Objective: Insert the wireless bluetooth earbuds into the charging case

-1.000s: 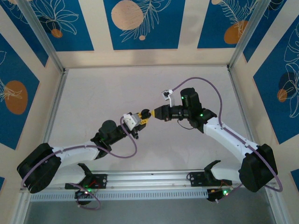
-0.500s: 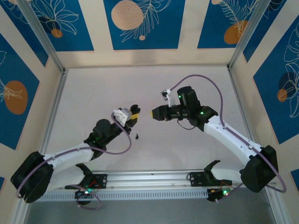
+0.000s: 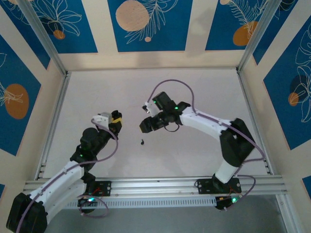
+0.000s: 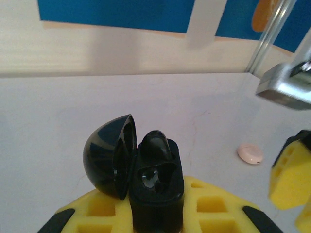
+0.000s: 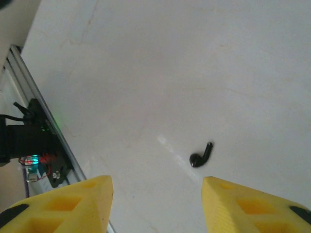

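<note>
Left gripper (image 4: 155, 216) is clamped on the charging case (image 4: 158, 170), lid flipped open so a bud can drop in. Right gripper (image 5: 155, 204) hangs half-open and empty over the loose earbud (image 5: 200, 156) on the table (image 5: 194, 58), ready to grab it.

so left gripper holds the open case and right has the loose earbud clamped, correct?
Not quite. The loose earbud lies on the table. The right gripper is open and apart from it, as the right wrist view shows. The left gripper does hold the open case.
</note>
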Controlling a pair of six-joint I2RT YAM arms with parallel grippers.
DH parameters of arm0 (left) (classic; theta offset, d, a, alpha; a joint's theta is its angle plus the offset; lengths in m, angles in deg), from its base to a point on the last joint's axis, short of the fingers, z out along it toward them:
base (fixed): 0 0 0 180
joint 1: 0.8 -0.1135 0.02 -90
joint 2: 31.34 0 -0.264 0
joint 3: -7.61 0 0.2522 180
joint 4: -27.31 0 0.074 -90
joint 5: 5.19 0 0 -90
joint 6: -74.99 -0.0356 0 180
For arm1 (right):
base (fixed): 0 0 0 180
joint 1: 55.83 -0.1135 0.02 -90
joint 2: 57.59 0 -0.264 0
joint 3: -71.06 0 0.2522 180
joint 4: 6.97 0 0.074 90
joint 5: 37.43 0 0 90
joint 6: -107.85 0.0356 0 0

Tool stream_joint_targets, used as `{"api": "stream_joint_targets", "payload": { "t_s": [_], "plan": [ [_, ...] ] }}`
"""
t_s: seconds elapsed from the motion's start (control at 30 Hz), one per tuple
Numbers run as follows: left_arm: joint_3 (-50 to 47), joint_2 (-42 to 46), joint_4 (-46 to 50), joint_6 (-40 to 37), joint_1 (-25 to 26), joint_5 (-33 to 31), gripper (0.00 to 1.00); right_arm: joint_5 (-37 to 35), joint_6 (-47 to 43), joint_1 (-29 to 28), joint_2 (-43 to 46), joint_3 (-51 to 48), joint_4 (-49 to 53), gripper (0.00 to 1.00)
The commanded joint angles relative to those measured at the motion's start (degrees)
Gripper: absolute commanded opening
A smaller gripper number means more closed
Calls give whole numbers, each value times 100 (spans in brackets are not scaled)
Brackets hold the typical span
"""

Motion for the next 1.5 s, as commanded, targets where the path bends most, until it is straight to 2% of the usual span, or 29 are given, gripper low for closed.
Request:
{"api": "stream_joint_targets", "payload": {
  "t_s": [0.0, 0.27, 0.53, 0.83, 1.07, 1.47],
  "plan": [
    [-173, 278, 440, 295, -169, -180, 19, 166, -408, -243, -544, 458, 236, 52],
    [-225, 561, 740, 386, -345, -259, 19, 175, -708, -498, -1641, 991, 321, 52],
    [-224, 555, 733, 382, -374, -276, 20, 117, -832, -546, -2143, 1189, 485, 52],
    [-229, 555, 694, 349, -377, -268, 20, -499, -974, -503, -2055, 973, 813, 52],
    [-225, 555, 694, 347, -377, -250, 20, -668, -966, -470, -1754, 748, 1075, 52],
    [-247, 543, 642, 347, -372, -180, 20, 19, -866, -565, -1375, 295, 1256, 51]
  ]
}}
